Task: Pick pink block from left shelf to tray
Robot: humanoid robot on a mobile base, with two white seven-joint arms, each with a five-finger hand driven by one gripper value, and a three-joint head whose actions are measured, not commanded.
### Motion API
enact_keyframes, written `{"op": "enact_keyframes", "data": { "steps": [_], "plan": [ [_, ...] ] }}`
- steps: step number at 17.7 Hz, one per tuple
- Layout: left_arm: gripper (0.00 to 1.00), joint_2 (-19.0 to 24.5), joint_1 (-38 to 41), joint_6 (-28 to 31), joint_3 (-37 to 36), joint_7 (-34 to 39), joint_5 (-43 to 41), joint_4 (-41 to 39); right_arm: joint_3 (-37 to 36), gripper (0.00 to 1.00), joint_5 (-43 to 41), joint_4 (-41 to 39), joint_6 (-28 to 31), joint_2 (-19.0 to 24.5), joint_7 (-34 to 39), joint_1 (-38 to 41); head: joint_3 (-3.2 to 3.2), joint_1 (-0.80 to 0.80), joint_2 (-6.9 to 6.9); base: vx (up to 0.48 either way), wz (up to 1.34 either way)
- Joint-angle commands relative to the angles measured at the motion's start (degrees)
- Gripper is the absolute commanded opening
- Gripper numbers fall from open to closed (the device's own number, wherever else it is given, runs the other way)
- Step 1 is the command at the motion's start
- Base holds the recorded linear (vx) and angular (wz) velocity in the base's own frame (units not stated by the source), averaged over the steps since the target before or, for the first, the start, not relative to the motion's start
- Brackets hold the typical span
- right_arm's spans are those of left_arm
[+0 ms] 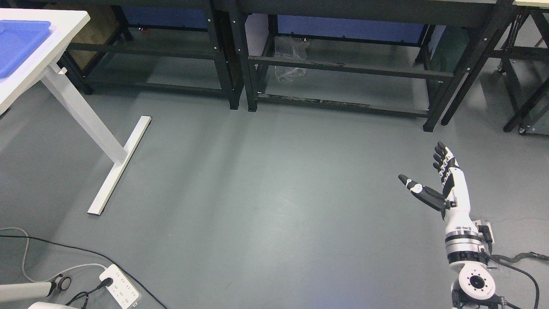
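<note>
pink block is nowhere in view, so i cannot tell where it sits. right robot hand (433, 180), white with black fingers, hangs released over the grey floor (266, 201), far right of the shallow blue plastic tray (19, 40) on the white bench (64, 25). black metal shelves (343, 71) stand beyond the tray. risk, as i judge it: with the block unseen, the reach could target the wrong shelf and come back holding nothing.
</note>
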Motion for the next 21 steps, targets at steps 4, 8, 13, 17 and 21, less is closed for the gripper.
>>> {"op": "enact_keyframes", "data": {
  "steps": [4,8,13,17,21],
  "plan": [
    [1.0,1.0,-0.62,-0.03,0.0,0.03,-0.09,0.0,-1.54,1.0,-0.07,-0.03,-0.15,-1.0,-0.09,-0.44,0.0,0.0,0.0,0.0,0.0],
    [1.0,1.0,-0.62,-0.03,0.0,0.03,-0.09,0.0,-1.45,1.0,-0.07,-0.03,-0.23,-1.0,-0.18,-0.44,0.0,0.0,0.0,0.0,0.0],
    [1.0,1.0,-0.7,-0.03,0.0,0.03,-0.09,0.0,-1.36,1.0,-0.86,-0.2,-0.32,-1.0,-0.18,-0.53,0.0,0.0,0.0,0.016,0.0],
    [1.0,1.0,-0.7,-0.03,0.0,0.03,-0.09,0.0,-1.36,1.0,-1.39,-2.22,-0.41,-1.0,-0.18,-0.35,0.0,0.0,0.0,0.06,0.01],
    [1.0,1.0,-0.62,-0.03,0.0,0.03,-0.09,0.0,-1.88,1.0,-1.39,-3.98,-0.32,-1.0,-0.27,-0.35,0.0,0.0,0.0,0.105,0.05]
  ]
}}
